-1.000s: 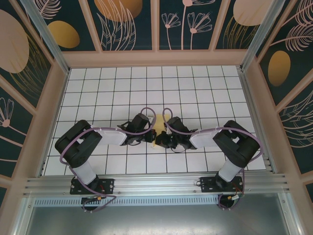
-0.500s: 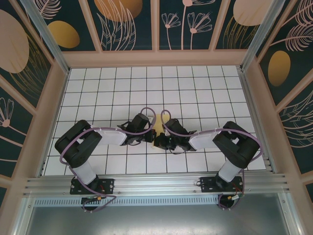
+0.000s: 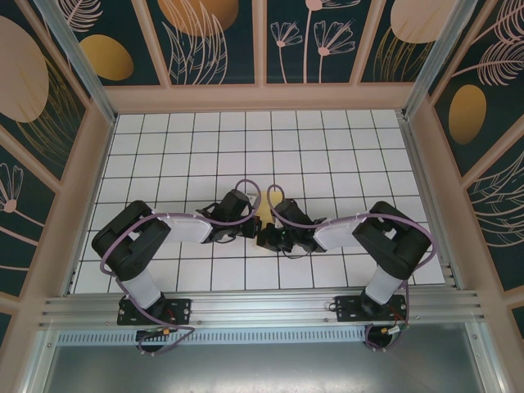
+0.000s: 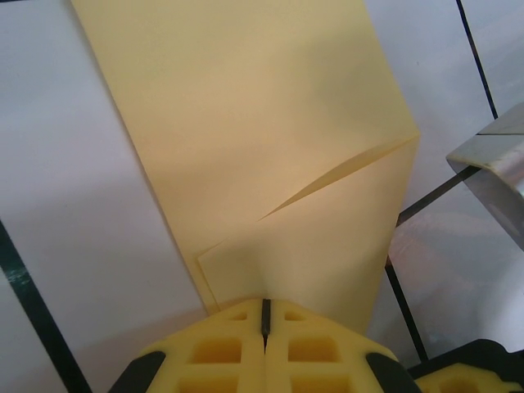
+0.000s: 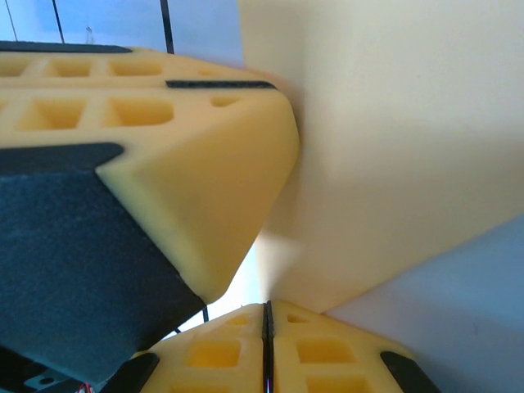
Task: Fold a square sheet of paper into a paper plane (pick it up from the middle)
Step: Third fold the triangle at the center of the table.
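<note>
The right gripper is still, close to the left gripper. The left one is pinched tight on the paper, at six o'clock on the table. Likely a fold is being tightened; no plane yet.

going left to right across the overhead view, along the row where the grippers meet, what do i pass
left arm → left gripper → yellow paper → right gripper → right arm
</note>
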